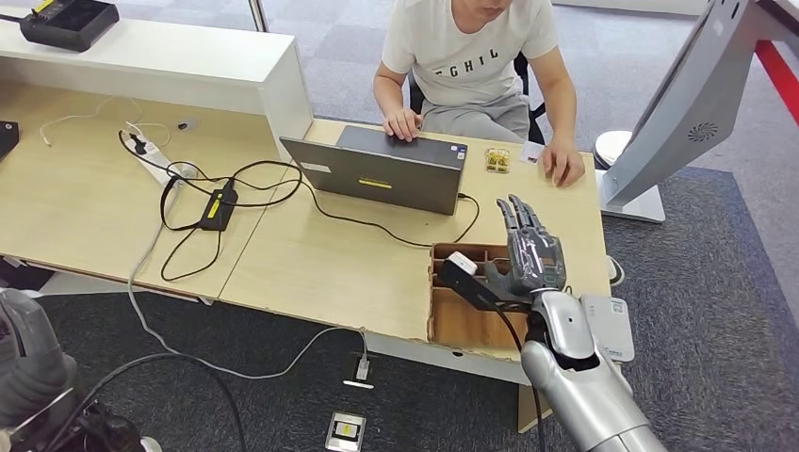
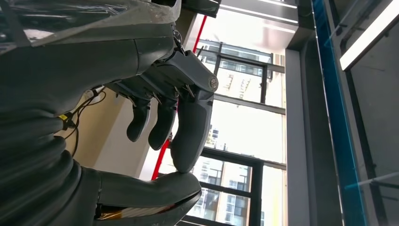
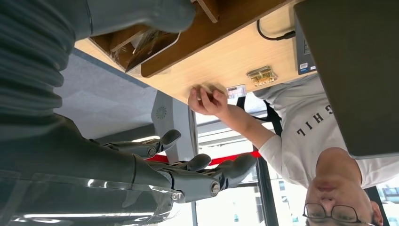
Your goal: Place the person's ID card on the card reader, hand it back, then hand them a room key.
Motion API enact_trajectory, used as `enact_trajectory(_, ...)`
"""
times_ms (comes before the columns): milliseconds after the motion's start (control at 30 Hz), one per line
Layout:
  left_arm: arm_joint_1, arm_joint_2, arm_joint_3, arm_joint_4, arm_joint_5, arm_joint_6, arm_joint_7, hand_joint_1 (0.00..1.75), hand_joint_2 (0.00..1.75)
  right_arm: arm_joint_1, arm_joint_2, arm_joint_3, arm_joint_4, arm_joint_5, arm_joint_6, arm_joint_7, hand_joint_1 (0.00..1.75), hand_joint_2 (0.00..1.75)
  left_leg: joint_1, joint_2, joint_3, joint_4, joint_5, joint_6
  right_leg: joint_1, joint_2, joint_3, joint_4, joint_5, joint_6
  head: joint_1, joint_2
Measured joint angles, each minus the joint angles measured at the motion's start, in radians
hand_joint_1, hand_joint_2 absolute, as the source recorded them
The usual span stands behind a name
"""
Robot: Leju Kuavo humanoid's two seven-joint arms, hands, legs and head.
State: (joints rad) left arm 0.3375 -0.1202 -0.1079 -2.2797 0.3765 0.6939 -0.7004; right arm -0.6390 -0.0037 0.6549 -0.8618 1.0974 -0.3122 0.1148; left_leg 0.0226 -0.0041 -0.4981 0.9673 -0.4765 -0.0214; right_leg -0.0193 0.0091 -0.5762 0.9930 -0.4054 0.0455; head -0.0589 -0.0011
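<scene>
My right hand (image 1: 532,250) hovers over the far end of a wooden divided tray (image 1: 466,325) near the table's front edge. Its fingers are stretched out and apart, holding nothing. From the right wrist its fingers (image 3: 202,169) point toward the seated person. A small card (image 1: 532,151) lies on the table by the person's hand (image 1: 565,169); it shows as the card (image 3: 236,90) beside that hand (image 3: 209,100). A white box-shaped device (image 1: 608,325) sits at the table's right edge next to my forearm. My left hand (image 2: 164,117) hangs loosely curled and holds nothing.
A grey laptop (image 1: 386,169) stands open in front of the person, with a small yellow item (image 1: 497,160) to its right. Black cables and a power strip (image 1: 155,160) lie on the left table. A grey monitor stand (image 1: 660,122) rises at the right.
</scene>
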Motion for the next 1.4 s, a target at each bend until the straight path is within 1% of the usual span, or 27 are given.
enact_trajectory(200,0.008,-0.005,0.000,0.000,-0.001,0.000,0.000,1.30,1.75,-0.019,0.010,0.000,0.063,0.006,-0.009,0.007,0.55,1.75,0.000,0.000,0.000,0.000,0.000,0.000,0.000,0.000,0.000,0.000,0.000,0.000,0.000,0.000)
enact_trajectory(533,0.011,-0.009,0.001,0.000,0.003,0.000,0.000,1.31,1.75,-0.038,0.007,0.000,0.146,0.009,-0.017,0.020,0.51,1.75,0.000,0.000,0.000,0.000,0.000,0.000,0.000,0.000,0.000,0.000,0.000,0.000,0.000,0.000)
enact_trajectory(567,0.011,-0.010,0.001,0.000,0.003,0.000,0.000,1.31,1.75,-0.038,0.006,0.000,0.151,0.009,-0.018,0.021,0.45,1.75,0.000,0.000,0.000,0.000,0.000,0.000,0.000,0.000,0.000,0.000,0.000,0.000,0.000,0.000)
enact_trajectory(667,0.011,-0.010,0.001,0.000,0.004,0.000,0.000,1.31,1.75,-0.039,0.005,0.000,0.165,0.009,-0.019,0.021,0.13,1.75,0.000,0.000,0.000,0.000,0.000,0.000,0.000,0.000,0.000,0.000,0.000,0.000,0.000,0.000)
enact_trajectory(700,0.011,-0.010,0.001,0.000,0.004,0.000,0.000,1.32,1.75,-0.041,0.004,0.000,0.168,0.009,-0.020,0.021,0.05,1.75,0.000,0.000,0.000,0.000,0.000,0.000,0.000,0.000,0.000,0.000,0.000,0.000,0.000,0.000)
enact_trajectory(733,0.011,-0.010,0.001,0.000,0.005,0.000,0.000,1.32,1.75,-0.042,0.004,0.000,0.172,0.010,-0.021,0.022,0.02,1.75,0.000,0.000,0.001,0.000,0.000,0.000,0.000,0.000,0.000,0.000,0.000,0.000,0.000,0.000)
enact_trajectory(800,0.010,-0.010,0.001,0.000,0.009,0.000,0.000,1.34,1.75,-0.046,0.002,-0.001,0.176,0.010,-0.025,0.024,0.02,1.75,0.000,0.000,0.001,0.000,0.000,0.000,0.000,0.000,0.000,0.000,0.000,0.000,0.000,0.000)
enact_trajectory(867,0.010,-0.010,0.001,0.000,0.012,0.000,0.000,1.34,1.75,-0.047,-0.001,-0.001,0.179,0.011,-0.028,0.026,0.11,1.75,0.000,0.000,0.001,0.000,0.000,0.000,0.000,0.000,0.000,0.000,0.000,0.000,0.000,0.000)
enact_trajectory(900,0.010,-0.010,0.001,0.000,0.012,0.000,0.000,1.34,1.75,-0.047,-0.002,-0.002,0.179,0.012,-0.028,0.027,0.25,1.75,0.000,0.000,0.001,0.000,0.000,0.000,0.000,0.000,0.000,0.000,0.000,0.000,0.000,0.000)
enact_trajectory(1000,0.010,-0.010,0.001,0.000,0.013,0.000,0.000,1.35,1.75,-0.046,-0.007,-0.002,0.179,0.015,-0.022,0.028,1.41,1.75,0.000,0.000,0.002,0.000,0.000,0.000,0.000,0.000,0.000,0.000,0.000,0.000,0.000,0.000)
enact_trajectory(1033,0.009,-0.010,0.001,0.000,0.014,0.000,0.000,1.36,1.75,-0.045,-0.009,-0.002,0.179,0.016,-0.019,0.029,1.71,1.75,0.000,0.000,0.002,0.000,0.000,0.000,0.000,0.000,0.000,0.000,0.000,0.000,0.000,0.000)
enact_trajectory(1067,0.009,-0.010,0.001,0.000,0.016,0.000,0.000,1.36,1.75,-0.043,-0.011,-0.002,0.179,0.017,-0.015,0.030,1.75,1.75,0.000,0.000,0.002,0.000,0.000,0.000,0.000,0.000,0.000,0.000,0.000,0.000,0.000,0.000)
enact_trajectory(1400,0.004,-0.010,0.001,0.000,0.028,-0.007,0.000,1.39,1.75,-0.035,-0.031,-0.009,0.173,0.018,0.000,0.032,1.75,1.75,0.000,0.000,0.001,0.000,0.000,0.000,0.000,0.000,0.000,0.000,0.000,0.000,0.000,0.000)
